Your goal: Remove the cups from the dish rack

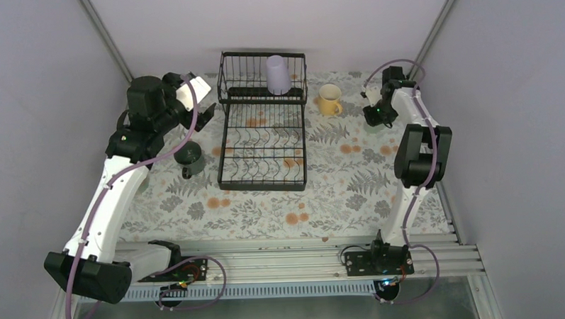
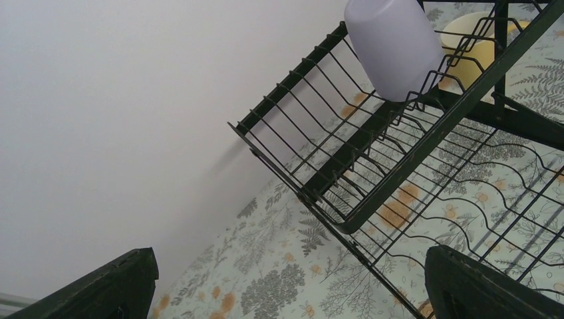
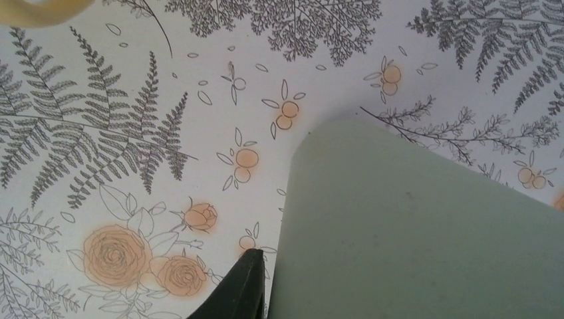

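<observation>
A tablecloth (image 1: 267, 210) printed with grey ferns and orange roses covers the table. Plain pale walls (image 1: 43, 83) enclose it on three sides. A slotted aluminium rail (image 1: 283, 262) runs along its near edge.

We see bright, soft, even light in all three pictures. Shadows under the dish rack (image 1: 263, 187) are faint. Up close, the green cup (image 3: 419, 226) looks a bit blurry.
</observation>
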`<state>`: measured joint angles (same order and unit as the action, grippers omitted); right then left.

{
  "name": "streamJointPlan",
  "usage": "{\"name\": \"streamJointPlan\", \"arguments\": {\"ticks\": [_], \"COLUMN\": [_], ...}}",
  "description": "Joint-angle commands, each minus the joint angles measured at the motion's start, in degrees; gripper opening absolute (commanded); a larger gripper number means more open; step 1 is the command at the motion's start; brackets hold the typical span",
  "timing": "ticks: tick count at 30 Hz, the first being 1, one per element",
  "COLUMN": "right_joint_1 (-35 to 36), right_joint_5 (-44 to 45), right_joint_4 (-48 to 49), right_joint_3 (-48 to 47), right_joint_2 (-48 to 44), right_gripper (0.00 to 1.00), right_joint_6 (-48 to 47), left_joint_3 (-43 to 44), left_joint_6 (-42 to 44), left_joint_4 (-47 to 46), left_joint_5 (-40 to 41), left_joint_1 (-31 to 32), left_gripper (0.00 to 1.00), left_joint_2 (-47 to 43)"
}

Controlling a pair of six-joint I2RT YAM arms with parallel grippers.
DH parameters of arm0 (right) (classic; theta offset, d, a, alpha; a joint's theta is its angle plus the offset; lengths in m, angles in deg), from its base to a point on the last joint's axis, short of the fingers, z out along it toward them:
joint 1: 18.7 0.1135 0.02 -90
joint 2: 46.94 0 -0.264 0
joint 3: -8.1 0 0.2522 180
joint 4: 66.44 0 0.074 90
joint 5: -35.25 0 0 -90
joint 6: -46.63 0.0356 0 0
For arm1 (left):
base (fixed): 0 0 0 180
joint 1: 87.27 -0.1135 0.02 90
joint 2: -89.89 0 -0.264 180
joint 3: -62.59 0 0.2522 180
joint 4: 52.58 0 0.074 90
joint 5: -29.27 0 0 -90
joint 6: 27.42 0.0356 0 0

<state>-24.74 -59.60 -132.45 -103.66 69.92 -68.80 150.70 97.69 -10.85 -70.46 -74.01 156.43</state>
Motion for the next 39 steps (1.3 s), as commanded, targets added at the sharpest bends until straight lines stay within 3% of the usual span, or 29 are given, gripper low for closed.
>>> {"name": "streamJointPlan", "arguments": {"ticks": [1,12,15,20,25,29,32,39], "right_joint_1": [1.0,3.0,5.4,10.8,14.7,15.2,15.2,15.2], "right_joint_5": [0.4,4.4,8.5,14.1,12.2,8.4,4.4,-2.5], "right_joint_4": [0.6,3.3,3.9,5.0,4.8,6.3,11.2,15.3], "right_joint_3": [-3.0,-4.0,-4.1,-5.2,-8.8,-9.6,-5.3,0.5], "right_joint_2": [1.1,-3.7,-7.0,-11.2,-13.9,-15.9,-20.2,-26.6], "right_gripper": [0.19,0.50,0.56,0.77,0.86,0.90,0.99,1.00], "right_joint_6": [-0.2,0.4,0.4,0.6,2.1,3.9,4.7,5.7], "left_joint_3": [0.7,-0.4,-1.3,-1.5,-0.8,7.9,13.8,26.8], "left_joint_6": [-1.2,-2.8,-3.8,-6.3,-7.8,-11.7,-16.1,-21.0], "left_joint_4": [-1.0,-3.4,-4.7,-6.8,-10.9,-8.2,-8.1,-8.6], "left_joint_5": [-1.2,-2.1,-2.9,-4.4,-11.0,-14.6,-17.0,-24.0], "left_joint_1": [-0.2,-0.2,-0.2,-0.2,0.0,0.8,1.5,5.6], "left_gripper": [1.00,1.00,1.00,1.00,1.00,1.00,1.00,1.00], "left_joint_2": [0.9,1.2,1.5,3.4,5.6,13.0,18.7,32.3]}}
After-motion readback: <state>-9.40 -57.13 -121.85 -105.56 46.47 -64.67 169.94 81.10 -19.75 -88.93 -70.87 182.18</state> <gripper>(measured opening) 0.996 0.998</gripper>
